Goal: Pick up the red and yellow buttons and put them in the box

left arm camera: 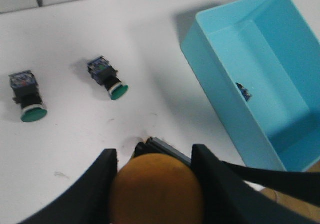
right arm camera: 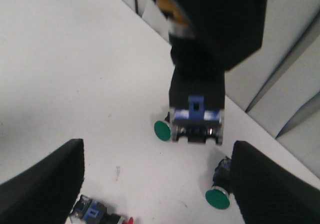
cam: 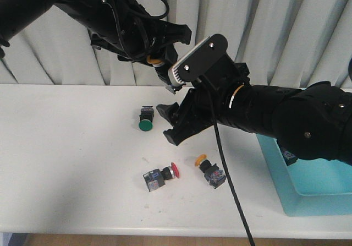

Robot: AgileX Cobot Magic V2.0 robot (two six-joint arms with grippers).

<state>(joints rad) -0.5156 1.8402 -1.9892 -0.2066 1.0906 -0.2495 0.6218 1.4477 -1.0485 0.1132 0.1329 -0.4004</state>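
My left gripper (cam: 158,64) hangs high over the back of the table, shut on a yellow button (cam: 155,60) whose orange-yellow cap (left arm camera: 156,189) fills the gap between the fingers. My right gripper (cam: 168,125) is open and empty, just right of a green button (cam: 145,119). A red button (cam: 162,176) and a second yellow button (cam: 210,170) lie on the table in front of it. The light-blue box (cam: 275,171) stands at the right. One dark button body (left arm camera: 244,90) lies inside the box; I cannot see its cap colour.
Two green-capped buttons (left arm camera: 27,94) (left arm camera: 107,76) lie on the white table. The right wrist view shows the left gripper's held button (right arm camera: 197,119) hanging above them. Both arms crowd the middle back, with curtains behind.
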